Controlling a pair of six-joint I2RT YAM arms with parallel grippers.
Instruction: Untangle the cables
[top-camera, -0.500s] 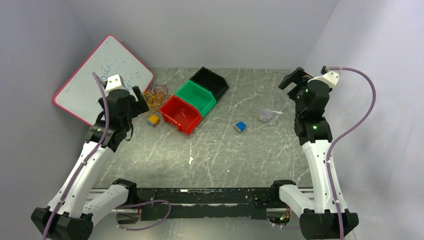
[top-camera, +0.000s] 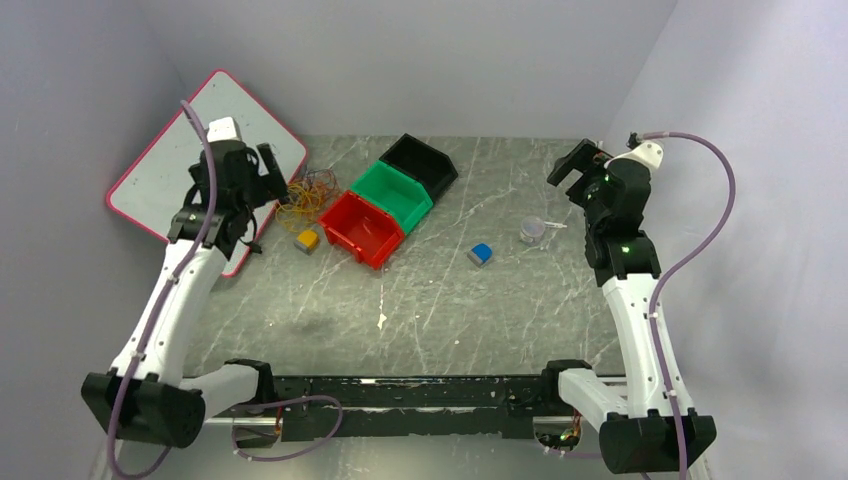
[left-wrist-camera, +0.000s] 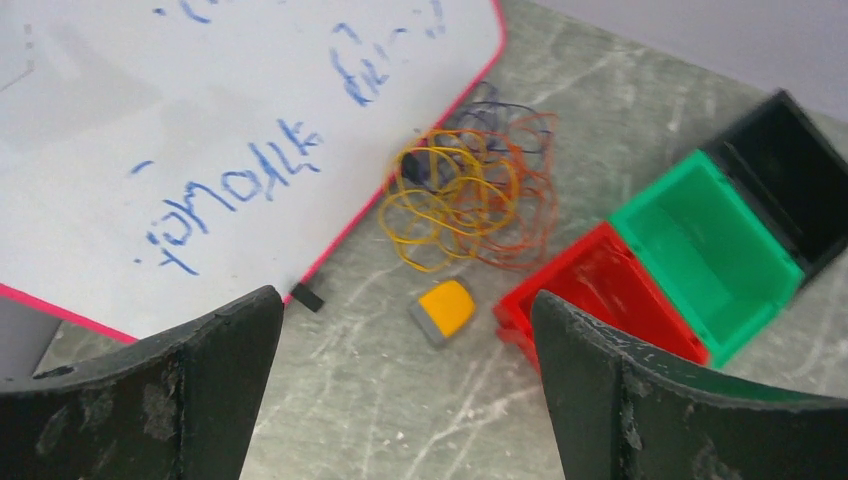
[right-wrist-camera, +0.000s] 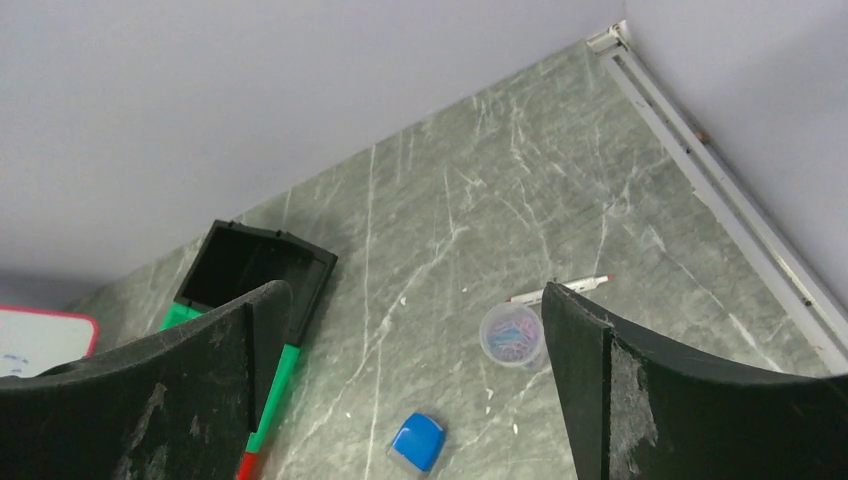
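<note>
Cables (left-wrist-camera: 470, 195): one tangled clump of orange, yellow, red and dark loops on the bench (left-wrist-camera: 400, 420), far left, just beside the whiteboard (left-wrist-camera: 200, 120) edge.
Left fingers (left-wrist-camera: 200, 390): spread apart, empty, raised above the bench.
Right fingers (right-wrist-camera: 660, 390): spread apart, empty, raised at far right.
Yellow block (left-wrist-camera: 446, 310): in front of cables, left of red bin (left-wrist-camera: 600, 290).
Clear cup (right-wrist-camera: 513, 337): right side, well apart from cables.

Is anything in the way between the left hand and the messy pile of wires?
Nothing visible. The open left hand hangs in the air near the tangled orange, yellow, red and dark cables lying by the pink-edged whiteboard. The small yellow block and red plastic bin sit beside the pile, not over it.
</note>
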